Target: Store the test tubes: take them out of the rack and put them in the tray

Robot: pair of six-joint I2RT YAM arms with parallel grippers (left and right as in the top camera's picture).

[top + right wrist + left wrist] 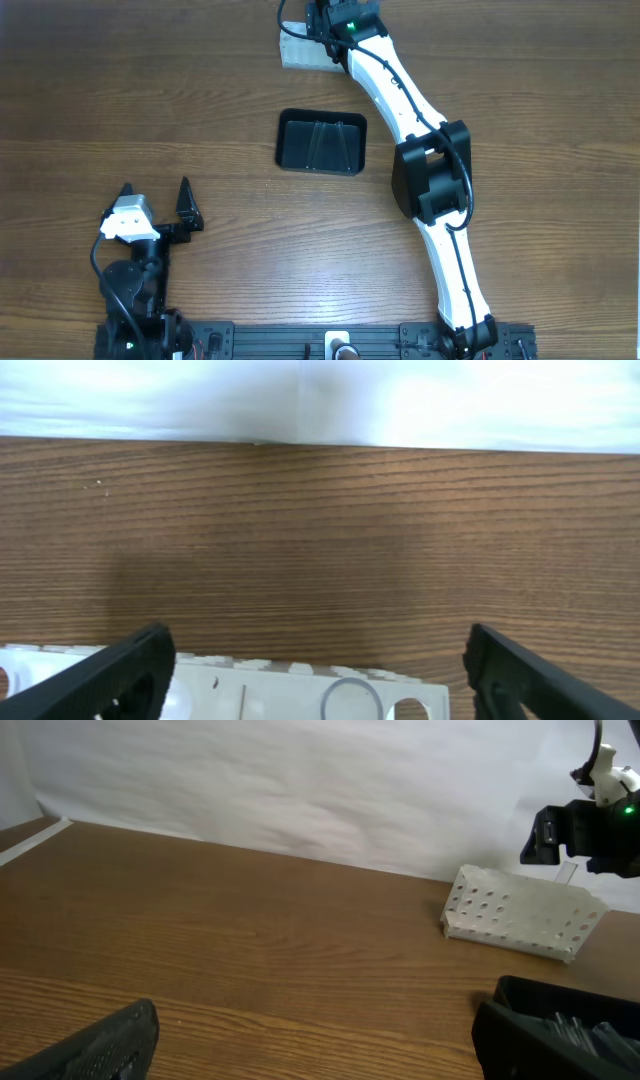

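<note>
At the lower left of the top view, the left gripper (157, 197) sits near its base, jaws spread wide with nothing in them. Mid-frame, the black tray (283, 140) already has a few test tubes (325, 135) lying in it. At the top edge is the white rack (298, 52), and right over it the right gripper (318, 645), fingers wide open and empty. A tube (350, 698) shows its round rim just below. The move now, I'd say: centre on that rim, drop straight, close gently, lift vertically so the rack stays put. The right arm (400, 90) stretches long up the frame, elbow bent at mid-right, wrist tipped down over the rack.
</note>
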